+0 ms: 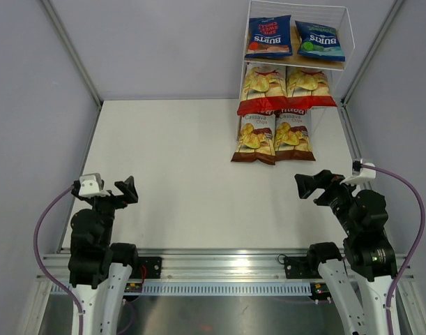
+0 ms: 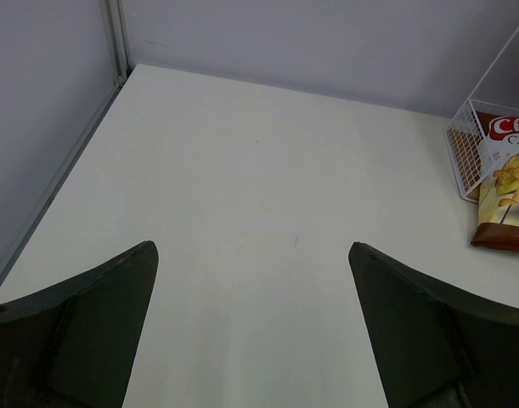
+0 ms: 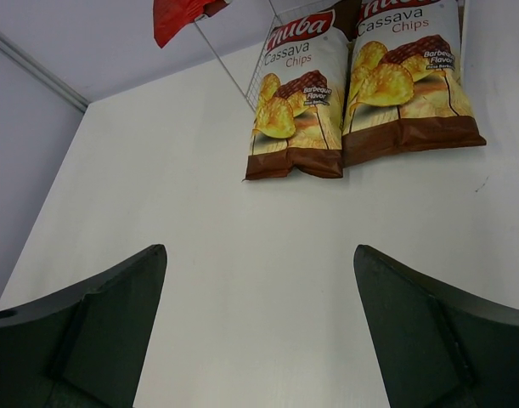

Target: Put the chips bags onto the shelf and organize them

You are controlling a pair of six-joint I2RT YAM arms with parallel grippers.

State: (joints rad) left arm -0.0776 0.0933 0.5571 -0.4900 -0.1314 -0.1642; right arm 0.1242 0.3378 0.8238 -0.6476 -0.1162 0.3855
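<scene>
The white wire shelf (image 1: pixel 342 28) stands at the far right of the table. Two dark-blue Burts bags (image 1: pixel 269 36) (image 1: pixel 321 40) lie on its top tier. Two red-and-white bags (image 1: pixel 262 89) (image 1: pixel 309 86) lie on the middle tier. Two brown Chuba Cassava bags (image 1: pixel 256 137) (image 1: pixel 293 135) lie on the lowest tier, their bottoms on the table; they also show in the right wrist view (image 3: pixel 297 106) (image 3: pixel 407 81). My left gripper (image 1: pixel 127 190) is open and empty at the near left. My right gripper (image 1: pixel 307 185) is open and empty at the near right, short of the brown bags.
Grey walls with metal corner posts (image 1: pixel 73 52) close in the white table (image 1: pixel 178 174). The left wrist view shows bare table, the shelf's wire corner (image 2: pixel 465 157) and part of a brown bag (image 2: pixel 505 195). A metal rail (image 1: pixel 219 264) runs along the near edge.
</scene>
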